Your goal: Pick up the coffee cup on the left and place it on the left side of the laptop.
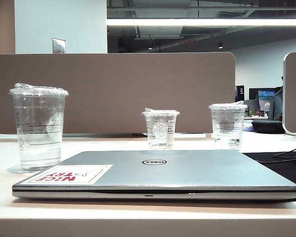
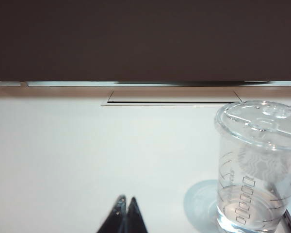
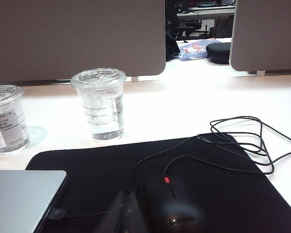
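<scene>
Coffee cup (image 1: 39,127) stood upright on the white table (image 1: 138,217), just left of the closed laptop (image 1: 158,173) and close to its back left corner. A small cup (image 1: 161,128) and a medium lidded cup (image 1: 228,125) stood farther back, behind the laptop. The left gripper (image 2: 125,213) hung well above bare table beside the coffee cup (image 2: 254,170), fingers pressed together, holding nothing. The right gripper (image 3: 125,213) hovered above a black mat (image 3: 223,194) near a mouse (image 3: 177,208), fingers also together and empty.
</scene>
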